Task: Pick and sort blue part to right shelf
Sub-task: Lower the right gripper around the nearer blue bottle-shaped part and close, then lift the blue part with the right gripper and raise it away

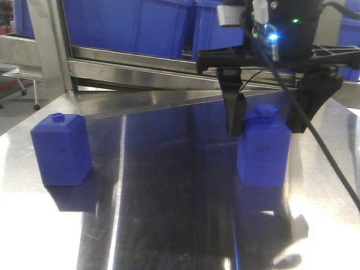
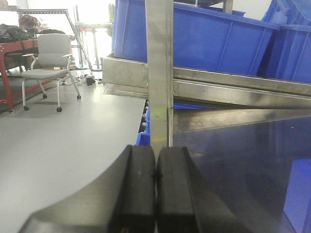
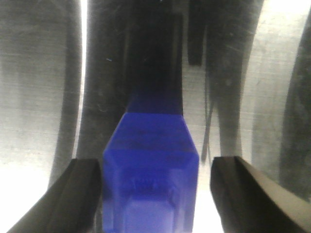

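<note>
Right wrist view showed the blue part [image 3: 150, 165] standing btw. the two fingers of the right gripper [image 3: 155, 196] — jaws wide apart, not squeezing it. Front view: it stood upright on the steel table [image 1: 169, 185], near the right shelf [image 1: 140, 61] behind. The left gripper [image 2: 155, 179] had its jaws pressed together w/ nothing inside.

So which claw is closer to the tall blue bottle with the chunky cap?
The right. The right claw is open with a finger on either side of the blue bottle. The left claw is shut, off to the side, facing the shelf post.
</note>
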Controlling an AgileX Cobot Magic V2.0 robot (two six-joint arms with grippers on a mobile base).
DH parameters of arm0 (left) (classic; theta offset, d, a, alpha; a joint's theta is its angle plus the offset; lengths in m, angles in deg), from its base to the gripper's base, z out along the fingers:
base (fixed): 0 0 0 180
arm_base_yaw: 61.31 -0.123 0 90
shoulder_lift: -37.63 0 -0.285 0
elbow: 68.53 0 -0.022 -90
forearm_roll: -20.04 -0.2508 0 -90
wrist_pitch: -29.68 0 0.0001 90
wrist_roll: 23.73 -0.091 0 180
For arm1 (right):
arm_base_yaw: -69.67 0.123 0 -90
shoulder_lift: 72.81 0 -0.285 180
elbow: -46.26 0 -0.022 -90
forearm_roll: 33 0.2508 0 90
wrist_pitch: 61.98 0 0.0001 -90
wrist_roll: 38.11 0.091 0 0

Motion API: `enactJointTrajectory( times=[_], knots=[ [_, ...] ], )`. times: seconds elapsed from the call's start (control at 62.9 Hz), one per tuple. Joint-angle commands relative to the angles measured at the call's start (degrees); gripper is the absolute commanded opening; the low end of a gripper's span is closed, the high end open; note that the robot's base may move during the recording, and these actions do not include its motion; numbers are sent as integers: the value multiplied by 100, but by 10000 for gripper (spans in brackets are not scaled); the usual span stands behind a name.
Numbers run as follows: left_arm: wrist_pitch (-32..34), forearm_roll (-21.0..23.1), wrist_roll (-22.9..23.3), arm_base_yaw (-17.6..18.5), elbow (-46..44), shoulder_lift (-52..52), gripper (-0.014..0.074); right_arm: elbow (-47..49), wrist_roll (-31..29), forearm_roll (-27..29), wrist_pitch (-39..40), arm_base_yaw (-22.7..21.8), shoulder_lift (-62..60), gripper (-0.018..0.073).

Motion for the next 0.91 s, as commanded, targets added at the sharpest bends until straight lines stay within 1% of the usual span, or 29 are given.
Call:
enactJointTrajectory(
  times=[0.0, 0.175, 0.652, 0.731, 0.826, 0.89],
  knots=[
    [441, 45, 38, 23, 140, -137, 133, 95, 4, -69, 244, -18, -169, 545],
    [441, 45, 38, 23, 140, -137, 133, -210, 4, 75, 621, -54, -108, 545],
    [441, 45, 38, 23, 140, -137, 133, -278, 4, 89, 551, -54, -53, 541],
    [441, 45, 38, 23, 140, -137, 133, -278, 4, 89, 551, -54, -53, 505],
    [441, 45, 38, 23, 140, -137, 133, -278, 4, 89, 551, -54, -53, 433],
    [441, 45, 38, 23, 140, -137, 133, -278, 4, 89, 551, -54, -53, 415]
  ],
)
